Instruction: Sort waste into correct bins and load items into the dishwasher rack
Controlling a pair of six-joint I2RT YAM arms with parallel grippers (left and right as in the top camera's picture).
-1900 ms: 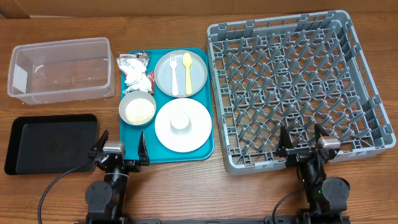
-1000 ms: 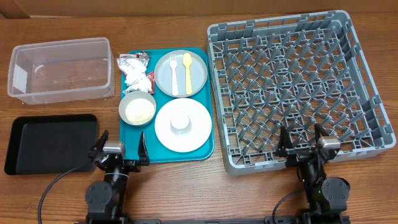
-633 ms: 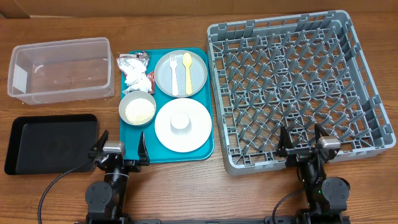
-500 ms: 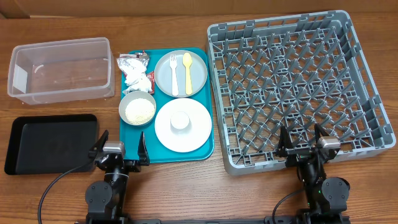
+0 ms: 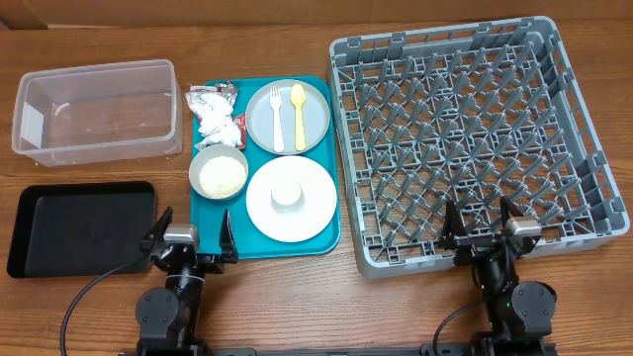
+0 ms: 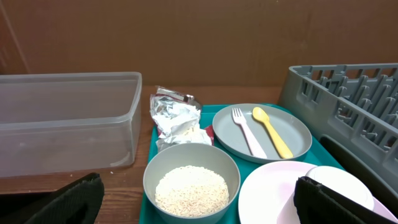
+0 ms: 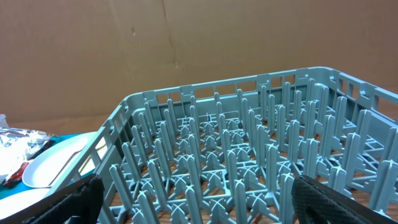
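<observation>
On the teal tray [image 5: 321, 237] lie a crumpled white napkin [image 5: 212, 124], a silver foil wrapper [image 5: 211, 97], a grey bowl [image 5: 219, 175] of rice [image 6: 191, 190], a grey-green plate [image 5: 288, 117] with a white fork [image 5: 276, 116] and a yellow spoon [image 5: 299, 115], and a white plate [image 5: 291, 199] with a white cup [image 5: 287, 191]. The clear tub [image 5: 97, 111] and the black tray [image 5: 81, 226] are at the left. The grey rack [image 5: 465, 138] is at the right. My left gripper [image 5: 190, 241] is open and empty at the tray's near edge. My right gripper [image 5: 479, 225] is open and empty at the rack's near wall.
Bare wooden table [image 5: 287, 297] runs along the front between the two arms. A brown cardboard wall [image 7: 186, 37] stands behind the table.
</observation>
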